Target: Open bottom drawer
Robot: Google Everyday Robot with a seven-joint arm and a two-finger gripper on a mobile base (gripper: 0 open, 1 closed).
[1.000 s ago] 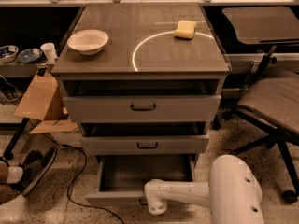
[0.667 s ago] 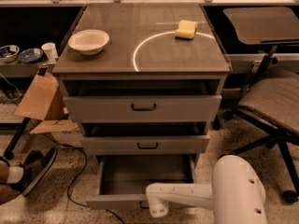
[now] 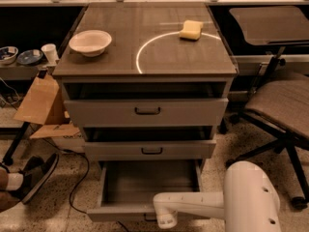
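The bottom drawer (image 3: pixel 145 185) of the grey three-drawer cabinet is pulled well out, and its plain grey tray is bare inside. Its front panel (image 3: pixel 120 213) runs along the bottom edge of the view. My gripper (image 3: pixel 165 220) is at the end of the white arm (image 3: pixel 203 204), a little right of the middle of that front panel where the handle sits; the handle is partly visible just left of it. The middle drawer (image 3: pixel 151 150) and top drawer (image 3: pixel 147 111) stand slightly out, each with a black bar handle.
A white bowl (image 3: pixel 90 42) and a yellow sponge (image 3: pixel 191 30) lie on the cabinet top. An office chair (image 3: pixel 285 105) stands at the right. A cardboard piece (image 3: pixel 39 100), a shoe (image 3: pixel 34 175) and a cable are on the floor at the left.
The bottom drawer has come a little farther out toward the camera. My arm and gripper have drawn back slightly with it.
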